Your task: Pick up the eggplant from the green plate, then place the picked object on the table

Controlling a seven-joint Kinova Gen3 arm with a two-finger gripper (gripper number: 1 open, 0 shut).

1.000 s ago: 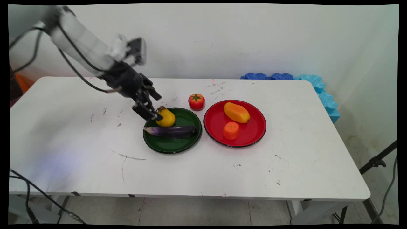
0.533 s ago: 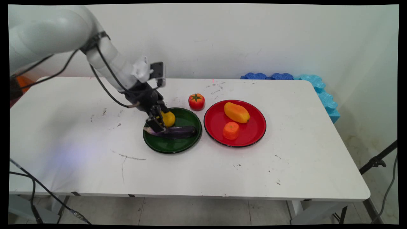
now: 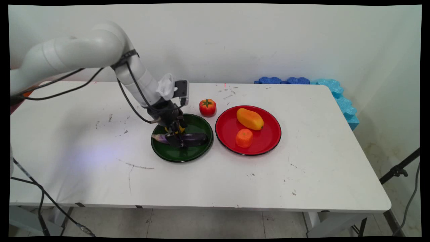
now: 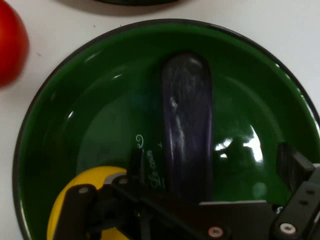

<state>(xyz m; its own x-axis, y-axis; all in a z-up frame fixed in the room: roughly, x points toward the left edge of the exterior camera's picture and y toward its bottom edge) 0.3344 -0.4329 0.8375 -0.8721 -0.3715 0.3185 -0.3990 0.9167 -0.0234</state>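
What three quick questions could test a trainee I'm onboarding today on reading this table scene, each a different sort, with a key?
1. True or false: the eggplant lies in the red plate.
2. Multiple choice: the tomato sits (A) in the green plate, (B) on the bare table, (C) in the red plate.
3. Fill in: in the hand view, the open gripper has one finger and one on either side of the ____.

Key: 1 false; 2 B; 3 eggplant.
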